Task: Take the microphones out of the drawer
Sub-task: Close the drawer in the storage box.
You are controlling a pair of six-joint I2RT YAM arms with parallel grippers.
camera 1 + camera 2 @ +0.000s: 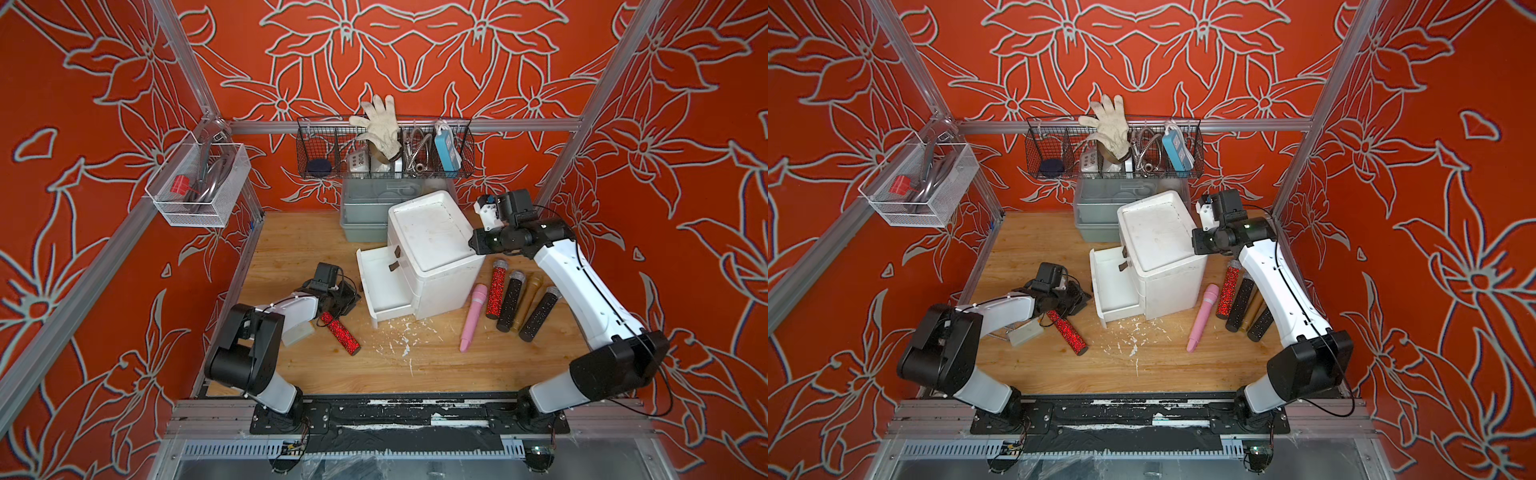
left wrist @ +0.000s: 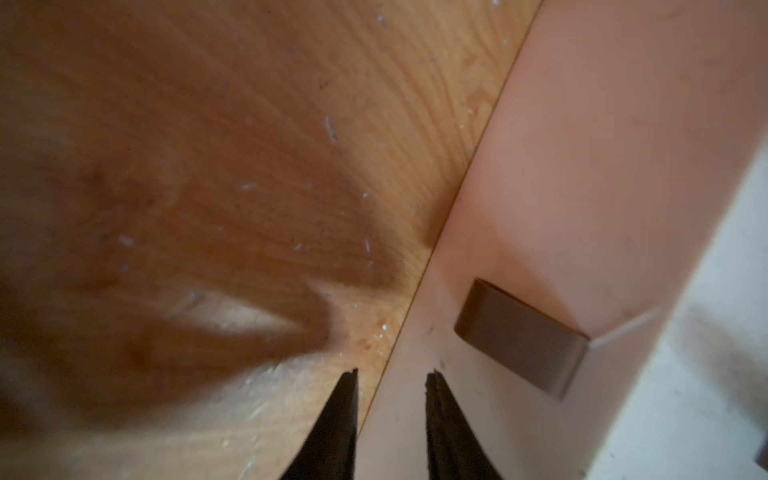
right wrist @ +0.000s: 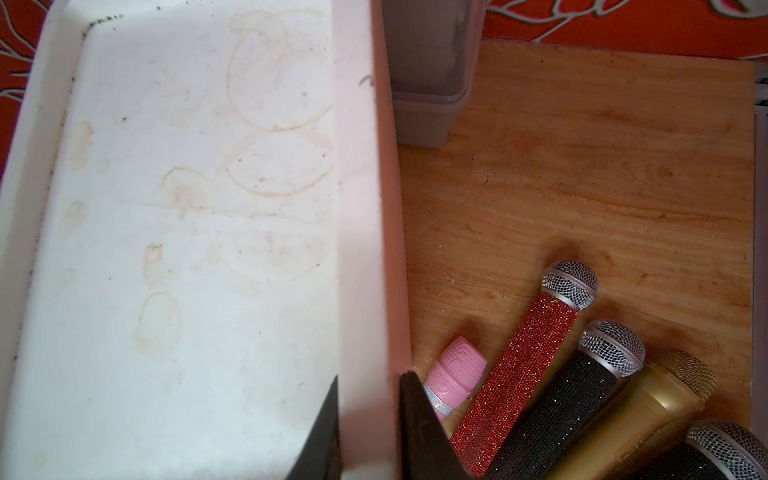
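We judge the lift itself done. The red microphone (image 1: 340,333) lies flat on the tabletop (image 1: 415,365), just beside the left arm and outside the open drawer (image 1: 380,286), whose floor looks bare in both top views. The left pincer (image 2: 390,374) sits low by the drawer's front, near its brown handle (image 2: 519,336), with its tips narrowly apart and nothing between them. The right pincer (image 3: 365,378) pinches the raised rim of the cabinet (image 3: 187,208), which we take as steadying it.

To finish well, we would raise the left pincer straight up and away, so it neither rolls the microphone nor knocks the drawer front. The right one should let go only once nothing pushes on the cabinet.

A small pale box (image 1: 297,332) lies under the left forearm, near the microphone. To the right of the cabinet lie a pink microphone (image 1: 472,318) and a row of four microphones (image 1: 510,301), close under the right arm. A grey bin (image 1: 361,208) stands behind the cabinet, and white flecks (image 1: 403,338) litter the tabletop in front.
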